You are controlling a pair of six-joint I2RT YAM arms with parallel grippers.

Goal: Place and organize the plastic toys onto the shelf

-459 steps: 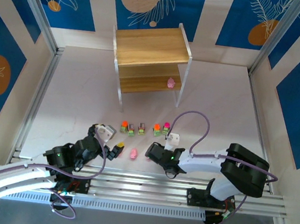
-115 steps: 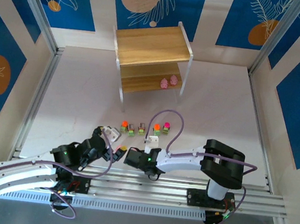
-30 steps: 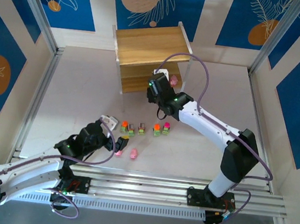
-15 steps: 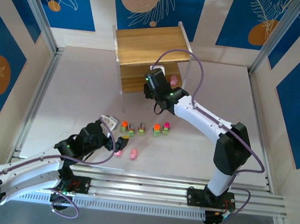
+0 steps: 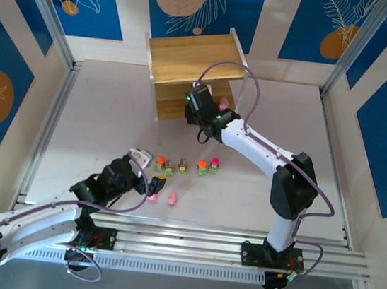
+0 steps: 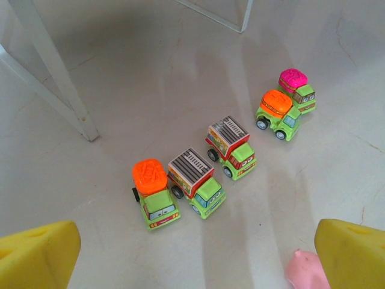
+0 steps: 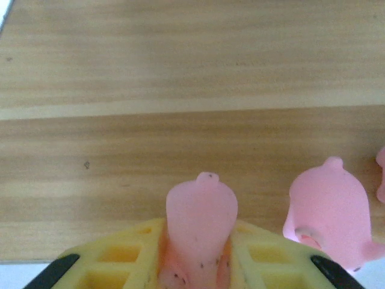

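Pig point(image 7: 201, 220), pinched in the right claw point(image 7: 198, 259), looks light, smooth and slippery, so a gentle squeeze across its body seems best. It hangs over the lower board of the shelf point(image 7: 150, 132) beside a second pig point(image 7: 328, 211); the left claw point(image 6: 195, 256) gapes near the trucks point(image 6: 231, 147).

I have the shelf point(image 5: 191, 57), two light wooden boards on thin white legs, standing at the far edge of the surface, about centre. Over the front edge of its lower board point(image 7: 120, 150) a pink pig point(image 7: 201, 220) is pinched in the right tool point(image 7: 201, 256). A second pig point(image 7: 328, 208) stands just to its right, and a third pig point(image 7: 381, 174) is cut off beyond that. Five green trucks point(image 6: 231, 147) form a loose row mid-surface, with tops orange, striped, striped, orange and pink. Two loose pigs point(image 5: 171, 199) lie side by side closer to the near edge.
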